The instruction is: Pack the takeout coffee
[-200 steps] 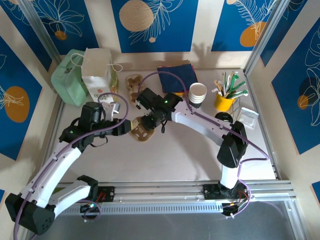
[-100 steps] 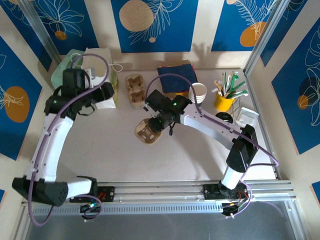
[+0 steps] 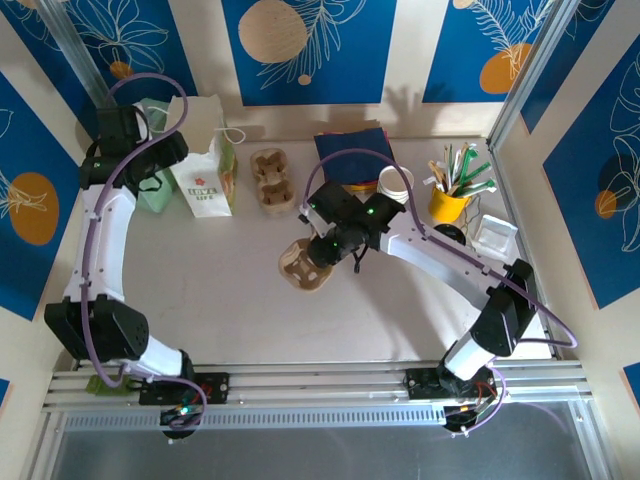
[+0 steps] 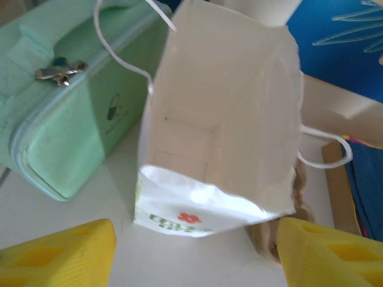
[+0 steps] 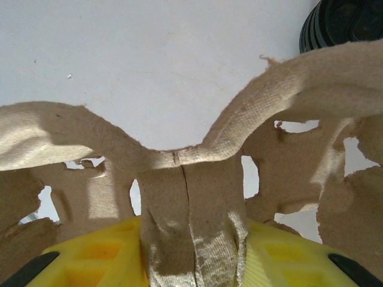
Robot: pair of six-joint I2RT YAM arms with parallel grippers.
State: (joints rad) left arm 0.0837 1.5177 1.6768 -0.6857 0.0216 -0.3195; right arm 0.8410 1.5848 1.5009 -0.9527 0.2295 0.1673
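The left arm had swung back from the white paper bag [image 3: 204, 160] toward the far-left corner, and the right arm had drawn its load a little rightward over the counter [image 3: 220, 295]. The left claw [image 4: 194, 254] hung with its yellow fingers [image 4: 57, 254] wide apart and nothing between them, looking down into the bag's open mouth. The part of the bag's inside that was lit showed bare paper. A mint-green zippered case [image 4: 57, 113] sat just beside the bag, to its left. The right claw [image 5: 191, 257] was clamped on the central ridge of a brown pulp cup carrier [image 3: 302, 267], held near the middle of the counter. A second carrier [image 3: 270, 180] lay just right of the bag. Farther right stood a stack of lidless cups [image 3: 396, 185], then a yellow cup of utensils [image 3: 448, 207], with folded navy napkins [image 3: 350, 150] behind them. A stack of black lids [image 5: 344, 24] lay near the yellow cup, and a small white container [image 3: 497, 236] sat by the right rail. Where the takeout coffee stood could not be told.
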